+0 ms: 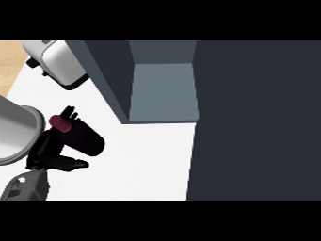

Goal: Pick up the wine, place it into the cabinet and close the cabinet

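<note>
**Inspector:** Wine bottle [81,136] — where does it stand?

**Operator:** It is within my open left hand [52,150], at the left of the counter [149,160]. It stands upright, dark red neck up and to the left, dark body down and to the right. My fingers are still open beside it, thumb below. It still stands on the counter.

**Inspector:** Step in hand?

**Operator:** I judge the reach still under way and the grasp about to come. The open compartment lies up and to the right of the bottle, well apart from it. The next move calls for closing my fingers round the bottle, lifting it and passing it clear of the cabinet's near side wall.

**Inspector:** Surroundings?

**Operator:** A grey rounded vessel [6,127] sits just left of my hand. A toaster-like appliance [55,61] stands at the counter's far left.

**Inspector:** Anything obscured?

**Operator:** My right hand is not in view. The large dark panel [267,122] at the right may be the open cabinet door; I cannot tell. The vessel is cut off at the left edge.
</note>
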Tool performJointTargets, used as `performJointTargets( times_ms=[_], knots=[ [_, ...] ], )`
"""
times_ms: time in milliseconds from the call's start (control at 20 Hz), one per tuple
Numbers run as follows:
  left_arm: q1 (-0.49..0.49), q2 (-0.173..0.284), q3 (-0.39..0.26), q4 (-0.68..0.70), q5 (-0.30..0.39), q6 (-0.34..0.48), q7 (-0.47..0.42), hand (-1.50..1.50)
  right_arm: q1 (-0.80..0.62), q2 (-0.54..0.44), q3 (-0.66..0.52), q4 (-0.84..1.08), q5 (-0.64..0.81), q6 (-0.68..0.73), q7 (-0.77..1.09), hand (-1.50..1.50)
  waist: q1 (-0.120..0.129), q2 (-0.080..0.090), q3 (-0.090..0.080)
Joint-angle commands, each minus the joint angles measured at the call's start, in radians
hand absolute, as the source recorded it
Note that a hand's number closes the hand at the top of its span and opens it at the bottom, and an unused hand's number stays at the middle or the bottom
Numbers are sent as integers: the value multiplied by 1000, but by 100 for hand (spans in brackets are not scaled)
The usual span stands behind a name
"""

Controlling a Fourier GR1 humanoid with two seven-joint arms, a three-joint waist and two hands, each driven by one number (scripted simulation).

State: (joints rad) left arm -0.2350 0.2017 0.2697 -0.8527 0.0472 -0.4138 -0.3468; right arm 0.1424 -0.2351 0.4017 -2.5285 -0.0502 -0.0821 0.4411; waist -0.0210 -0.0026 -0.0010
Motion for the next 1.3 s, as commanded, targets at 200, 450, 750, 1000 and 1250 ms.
performJointTargets(
  times_ms=[200, 450, 750, 1000, 1250],
  knots=[
    [-54, -30, 23, 144, 29, -11, -59, -150, 62, -22, -18, -224, -52, 6, 77, -150, 1, 2, 0],
    [-38, -68, 74, 163, 108, -30, -68, -150, 62, -25, 22, -277, -8, -15, 110, -150, -2, -3, -1],
    [-114, -71, 88, 263, 126, -43, -105, -150, 102, -26, 38, -235, -13, -8, 55, -150, -1, 1, 0],
    [-218, -70, 90, 309, 135, -21, -64, -150, 28, -14, 9, -211, -19, -22, 93, -150, -2, 3, -1],
    [-148, -70, 73, 296, 132, -58, -120, 150, 101, -18, 56, -240, 23, -21, 69, -150, 4, 0, 0]
  ],
)
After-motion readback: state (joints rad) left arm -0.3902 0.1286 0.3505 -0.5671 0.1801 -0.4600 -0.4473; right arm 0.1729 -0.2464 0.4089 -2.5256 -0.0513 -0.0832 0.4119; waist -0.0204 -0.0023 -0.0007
